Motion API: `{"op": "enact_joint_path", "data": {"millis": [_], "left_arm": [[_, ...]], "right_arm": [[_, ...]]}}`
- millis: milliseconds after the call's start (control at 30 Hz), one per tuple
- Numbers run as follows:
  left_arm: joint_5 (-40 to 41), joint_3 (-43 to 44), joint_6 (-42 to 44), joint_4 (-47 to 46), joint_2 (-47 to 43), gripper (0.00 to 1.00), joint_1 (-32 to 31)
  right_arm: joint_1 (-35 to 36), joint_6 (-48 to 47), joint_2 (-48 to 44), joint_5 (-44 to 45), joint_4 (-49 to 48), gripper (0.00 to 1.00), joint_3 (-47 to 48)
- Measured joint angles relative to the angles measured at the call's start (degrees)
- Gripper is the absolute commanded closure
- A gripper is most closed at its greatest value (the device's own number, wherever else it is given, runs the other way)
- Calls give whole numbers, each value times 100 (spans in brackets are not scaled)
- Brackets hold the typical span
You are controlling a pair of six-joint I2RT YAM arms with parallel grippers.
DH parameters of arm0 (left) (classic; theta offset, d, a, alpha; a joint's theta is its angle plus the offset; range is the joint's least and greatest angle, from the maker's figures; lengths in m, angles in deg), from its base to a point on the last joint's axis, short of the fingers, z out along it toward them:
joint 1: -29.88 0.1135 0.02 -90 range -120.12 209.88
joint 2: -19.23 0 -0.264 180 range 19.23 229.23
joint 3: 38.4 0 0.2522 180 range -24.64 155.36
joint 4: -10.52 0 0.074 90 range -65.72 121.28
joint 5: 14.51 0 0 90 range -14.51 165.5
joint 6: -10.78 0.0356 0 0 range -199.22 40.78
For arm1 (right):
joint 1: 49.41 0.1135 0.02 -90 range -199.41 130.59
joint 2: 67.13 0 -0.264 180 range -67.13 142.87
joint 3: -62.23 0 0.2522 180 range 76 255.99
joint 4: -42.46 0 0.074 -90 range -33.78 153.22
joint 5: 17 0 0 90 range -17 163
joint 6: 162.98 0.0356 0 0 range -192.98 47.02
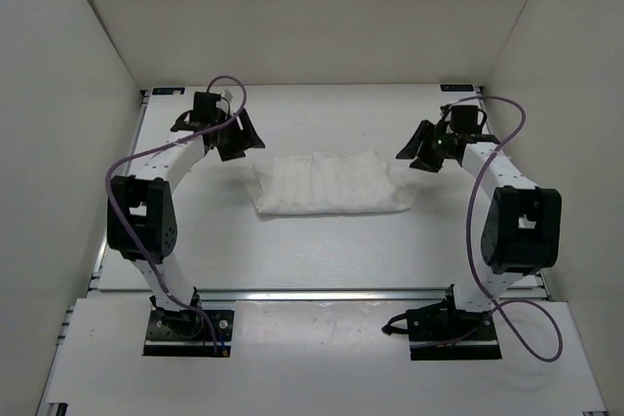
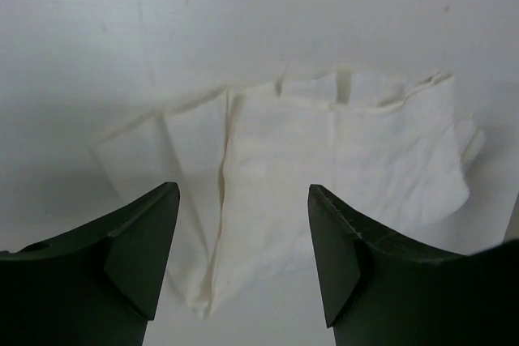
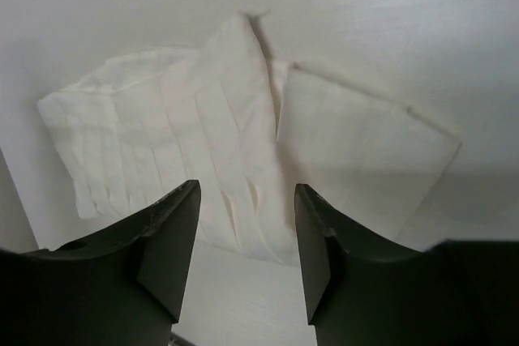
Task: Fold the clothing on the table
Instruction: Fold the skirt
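While the left gripper [image 1: 242, 135] hangs just off the far left corner of the clothing [image 1: 330, 185], its jaws stand wide with nothing between them. Its wrist camera shows the dark fingers [image 2: 134, 253] framing the cloth's left end, where layered edges lie stacked and slightly stepped. The clothing sits in the middle of the table [image 1: 292, 250] as a folded strip. Its long axis runs left to right, and the pleats cross it the short way. The near edge is fairly straight and the far edge is lumpier. A broad band of table surface runs between that near edge and the metal rail [image 1: 322, 293], and a narrower band reaches the far edge. At the far right corner the right gripper [image 1: 417, 153] hovers, only partly open and holding nothing. Its own view shows a smooth flap with a sharp corner beside the pleated part.
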Motion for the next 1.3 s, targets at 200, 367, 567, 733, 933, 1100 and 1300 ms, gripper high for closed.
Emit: {"op": "enact_joint_path", "data": {"millis": [200,367,567,733,933,1100,1300], "left_arm": [[245,-1985,-17,-116,-1325,24,-433],[391,-3101,-184,-402,-2177,22,-494],[546,-3794,-358,-774,-2529,22,-599],[579,-4061,-466,-962,-2540,23,-691],[667,-4238,-621,-1294,-2529,23,-826],[763,-4273,-809,-1600,-2339,28,-1034],[741,-4312,-1110,-2096,-1908,93,-1198]], "right_arm": [[92,352,-1233,166,-407,47,-2159],[72,616,-1661,225,-765,44,-3016],[33,984,-1574,83,-1569,37,-3617],[39,1635,-1576,-37,-2490,37,-4044],[0,2391,-1582,44,-3388,56,-4461],[-63,2653,-1486,254,-3582,84,-4640],[-251,2669,-1488,275,-3683,100,-4695]]}}
